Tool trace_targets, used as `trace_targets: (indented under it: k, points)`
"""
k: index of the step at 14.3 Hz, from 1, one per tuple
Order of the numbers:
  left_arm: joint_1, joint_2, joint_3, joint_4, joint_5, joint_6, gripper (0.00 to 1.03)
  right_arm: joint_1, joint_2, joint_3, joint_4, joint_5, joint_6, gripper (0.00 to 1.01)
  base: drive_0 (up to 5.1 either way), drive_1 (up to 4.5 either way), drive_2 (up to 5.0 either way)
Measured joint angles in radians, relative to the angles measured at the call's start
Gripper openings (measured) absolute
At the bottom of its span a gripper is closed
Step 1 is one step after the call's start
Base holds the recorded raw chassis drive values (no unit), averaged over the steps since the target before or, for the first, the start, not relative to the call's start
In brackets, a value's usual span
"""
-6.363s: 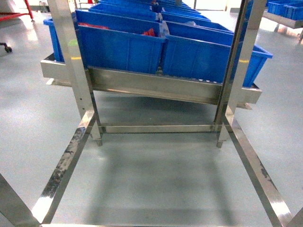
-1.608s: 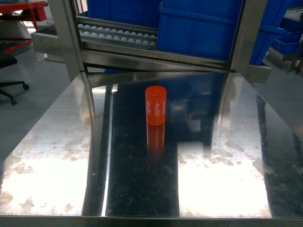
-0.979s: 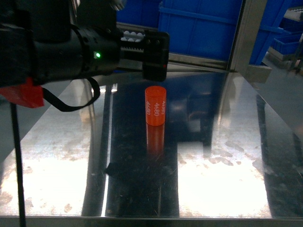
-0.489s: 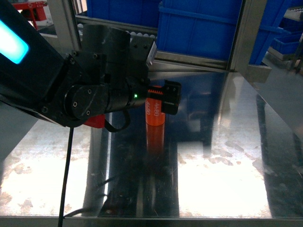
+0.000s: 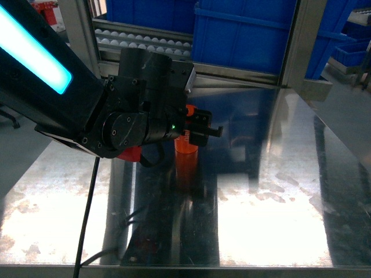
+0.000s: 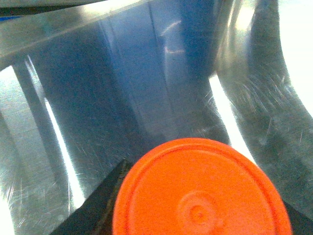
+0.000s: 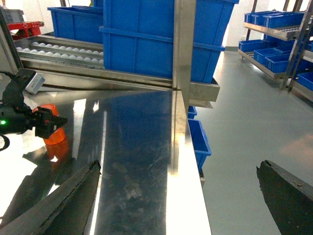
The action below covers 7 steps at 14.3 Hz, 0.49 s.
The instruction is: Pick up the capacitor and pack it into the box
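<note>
An orange capacitor point(image 5: 186, 147) stands upright on the shiny steel table point(image 5: 261, 202). My left gripper point(image 5: 200, 128) reaches in from the left at the capacitor's upper half, open, with a finger on each side. In the left wrist view the capacitor's round top point(image 6: 200, 196) fills the lower frame, and a black finger point(image 6: 100, 210) sits just left of it. The right wrist view shows the capacitor point(image 7: 55, 139) far to the left. My right gripper point(image 7: 178, 196) is open and empty above the table's right edge. The box is out of view.
Large blue crates point(image 5: 249, 35) sit on a roller rack point(image 5: 139, 40) behind the table, between steel uprights point(image 5: 298, 40). To the right of the table's edge point(image 7: 190, 186) is open floor, with small blue bins point(image 7: 200, 142) below and shelving point(image 7: 274, 24) further off.
The left arm has come in from the left and dropped, bringing its fingers either side of the capacitor. The capacitor has shifted slightly to the left.
</note>
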Motion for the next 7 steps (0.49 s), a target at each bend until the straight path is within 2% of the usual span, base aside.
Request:
trace_targets:
  k: [1, 4, 5, 7]
  points:
    - [-0.002, -0.008, -0.005, -0.006, -0.001, -0.001, 0.45, 0.000, 0.000, 0.000, 0.000, 0.000, 0.000, 0.98, 0.0, 0.00, 0.0]
    - [0.018, -0.169, -0.106, 0.008, -0.033, -0.034, 0.44, 0.000, 0.000, 0.000, 0.000, 0.000, 0.000, 0.98, 0.0, 0.00, 0.0]
    - [0.036, -0.277, -0.167, 0.076, -0.058, -0.030, 0.44, 0.000, 0.000, 0.000, 0.000, 0.000, 0.000, 0.98, 0.0, 0.00, 0.0]
    - [0.074, -0.508, -0.327, 0.224, -0.142, 0.026, 0.44, 0.000, 0.000, 0.000, 0.000, 0.000, 0.000, 0.98, 0.0, 0.00, 0.0]
